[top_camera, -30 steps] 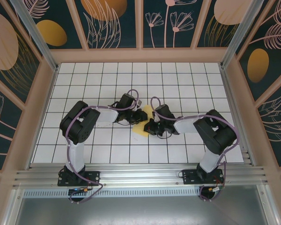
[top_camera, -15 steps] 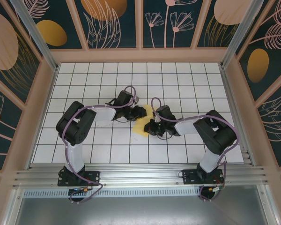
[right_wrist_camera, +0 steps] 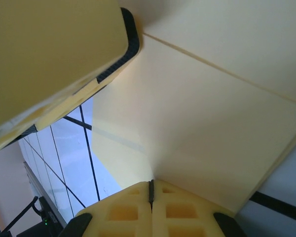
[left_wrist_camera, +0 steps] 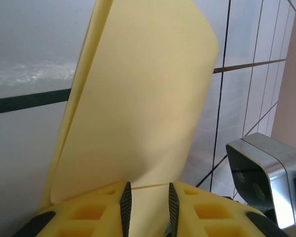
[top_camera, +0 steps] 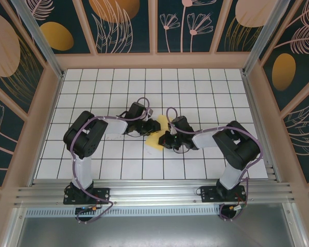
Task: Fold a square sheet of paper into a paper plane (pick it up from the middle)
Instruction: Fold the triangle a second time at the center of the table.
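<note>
The white table [top_camera: 195, 92], ruled in a dark grid, has the square sheet of paper [top_camera: 154, 140] at its middle.

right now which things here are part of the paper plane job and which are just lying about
Job: thin yellow partly folded sheet of paper; left end effector; right end effector, pinching the sheet.
Just there: white grid-tiled tabletop; dark floral wall panels; silver aluminium rail.

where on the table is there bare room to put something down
Free: the far rows of the table along the back wall, and the near row between the left base and right base. Crowded: the centre, where the left gripper and right gripper meet at the yellow paper.
</note>
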{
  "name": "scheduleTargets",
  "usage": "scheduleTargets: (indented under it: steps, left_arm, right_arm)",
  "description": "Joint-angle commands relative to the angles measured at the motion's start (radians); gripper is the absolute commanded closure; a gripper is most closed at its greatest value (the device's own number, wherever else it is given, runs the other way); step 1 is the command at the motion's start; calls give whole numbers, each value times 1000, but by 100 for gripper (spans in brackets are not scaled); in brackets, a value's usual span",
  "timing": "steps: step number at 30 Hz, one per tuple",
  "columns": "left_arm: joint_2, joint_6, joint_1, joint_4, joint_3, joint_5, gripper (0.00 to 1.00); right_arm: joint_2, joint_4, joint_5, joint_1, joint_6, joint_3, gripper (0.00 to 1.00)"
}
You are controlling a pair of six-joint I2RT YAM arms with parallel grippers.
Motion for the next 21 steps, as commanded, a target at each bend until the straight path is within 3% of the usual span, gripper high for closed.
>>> scheduleTargets:
  steps: [1,21]
  left_arm:
    - [36,8,11,-35,-4,-102,71]
    - [49,19,16,-39,-23,-99,73]
  right_arm:
    - [2,-104,-9,18,-11,-54,99]
    - [-104,-131,-33,35,-10,-118,94]
